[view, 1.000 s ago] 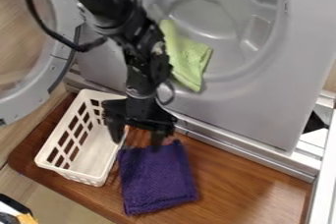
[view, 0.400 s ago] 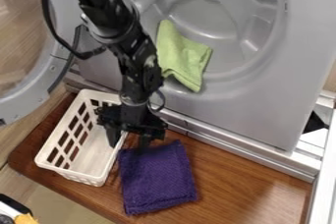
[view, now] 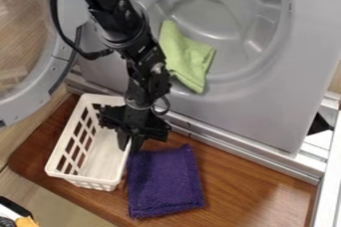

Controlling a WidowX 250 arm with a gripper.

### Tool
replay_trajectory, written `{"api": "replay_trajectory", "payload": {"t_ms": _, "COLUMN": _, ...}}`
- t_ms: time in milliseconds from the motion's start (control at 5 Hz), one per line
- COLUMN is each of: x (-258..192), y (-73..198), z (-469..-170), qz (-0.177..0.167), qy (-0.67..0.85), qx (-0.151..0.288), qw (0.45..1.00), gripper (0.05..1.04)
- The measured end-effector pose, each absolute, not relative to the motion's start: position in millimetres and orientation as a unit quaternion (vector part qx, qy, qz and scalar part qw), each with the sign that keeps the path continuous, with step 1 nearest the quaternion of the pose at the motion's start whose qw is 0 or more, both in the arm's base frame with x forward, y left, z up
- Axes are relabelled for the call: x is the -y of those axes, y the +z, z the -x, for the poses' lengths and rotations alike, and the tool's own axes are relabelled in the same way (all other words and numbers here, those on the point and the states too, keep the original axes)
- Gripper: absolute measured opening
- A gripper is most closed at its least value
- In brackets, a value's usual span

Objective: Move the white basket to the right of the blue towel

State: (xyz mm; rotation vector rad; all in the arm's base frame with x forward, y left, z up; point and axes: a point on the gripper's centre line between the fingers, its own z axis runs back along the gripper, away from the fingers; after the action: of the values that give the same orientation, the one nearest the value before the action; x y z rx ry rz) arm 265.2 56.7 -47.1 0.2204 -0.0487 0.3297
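White basket (view: 100,159) is sitting left of the blue towel (view: 165,183). The gripper (view: 129,146) is pinching the basket's towel-side rim between its jaws, probably because that thin rim is making holding easy.

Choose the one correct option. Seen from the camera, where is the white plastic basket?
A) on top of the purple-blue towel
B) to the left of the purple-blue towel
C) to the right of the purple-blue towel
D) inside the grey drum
B: the white plastic basket stands on the left of the brown wooden surface, with the purple-blue towel lying to its right.
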Motion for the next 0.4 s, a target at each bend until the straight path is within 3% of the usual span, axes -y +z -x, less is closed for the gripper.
{"api": "replay_trajectory", "payload": {"t_ms": 400, "x": -55.5, "y": -38.0, "z": -261.4, "qz": -0.107, "qy": 0.161, "qx": 0.031, "qw": 0.981, "gripper": 0.096}}
